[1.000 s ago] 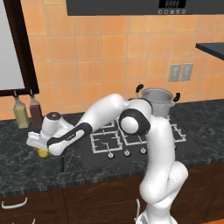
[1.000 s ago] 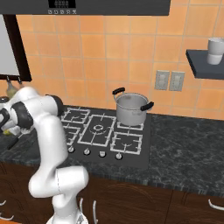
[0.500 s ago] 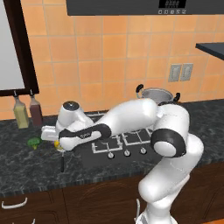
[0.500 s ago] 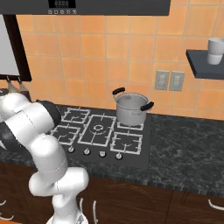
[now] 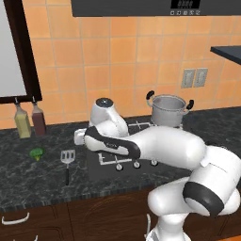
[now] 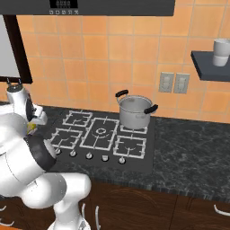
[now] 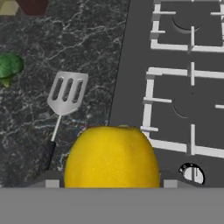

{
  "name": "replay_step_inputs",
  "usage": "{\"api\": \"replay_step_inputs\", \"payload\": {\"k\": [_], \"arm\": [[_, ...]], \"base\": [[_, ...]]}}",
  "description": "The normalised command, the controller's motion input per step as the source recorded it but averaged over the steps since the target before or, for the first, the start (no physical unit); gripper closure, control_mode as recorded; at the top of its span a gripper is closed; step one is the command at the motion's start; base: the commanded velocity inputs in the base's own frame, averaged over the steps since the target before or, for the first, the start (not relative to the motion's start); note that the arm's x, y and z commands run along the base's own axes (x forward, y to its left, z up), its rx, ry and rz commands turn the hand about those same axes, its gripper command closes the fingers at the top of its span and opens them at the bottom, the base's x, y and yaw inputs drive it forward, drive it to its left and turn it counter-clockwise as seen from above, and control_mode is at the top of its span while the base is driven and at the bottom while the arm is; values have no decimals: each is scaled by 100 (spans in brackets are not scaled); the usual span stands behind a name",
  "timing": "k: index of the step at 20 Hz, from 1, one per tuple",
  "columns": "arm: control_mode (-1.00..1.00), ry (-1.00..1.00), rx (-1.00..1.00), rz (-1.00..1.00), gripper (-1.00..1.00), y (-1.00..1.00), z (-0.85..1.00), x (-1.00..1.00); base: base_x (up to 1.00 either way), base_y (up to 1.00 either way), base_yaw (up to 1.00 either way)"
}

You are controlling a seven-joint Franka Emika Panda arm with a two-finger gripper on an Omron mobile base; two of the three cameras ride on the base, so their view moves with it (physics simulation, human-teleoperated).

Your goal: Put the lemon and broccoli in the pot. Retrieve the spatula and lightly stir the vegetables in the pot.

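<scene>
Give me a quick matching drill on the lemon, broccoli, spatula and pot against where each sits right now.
Things:
1. lemon
2. broccoli
3. spatula
4. pot

Places:
A. on the stove's back burner
B. flat on the counter, beside the stove
C. between the gripper's fingers, above the counter
D. on the counter, below the bottles

Pairs: 1-C, 2-D, 3-B, 4-A

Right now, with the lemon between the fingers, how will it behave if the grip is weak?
The lemon looks round and smooth, so it may slip from the hand. If dropped on the flat counter, it would probably roll. It seems firm, not fragile.
</scene>
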Motion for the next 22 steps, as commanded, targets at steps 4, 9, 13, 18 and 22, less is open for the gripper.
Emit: {"api": "replay_step_inputs", "payload": {"k": [4, 9, 13, 18, 22], "arm": [[-100, 0, -25, 0, 100, -100, 43, 1], [-100, 0, -16, -1, 100, -100, 45, 16], [-100, 0, -8, -4, 100, -100, 43, 24], [-100, -3, -1, -3, 100, -100, 43, 19], [-100, -14, 0, 0, 100, -100, 14, 18]], "base": [[0, 0, 0], [0, 0, 0], [0, 0, 0], [0, 0, 0], [0, 0, 0]]}}
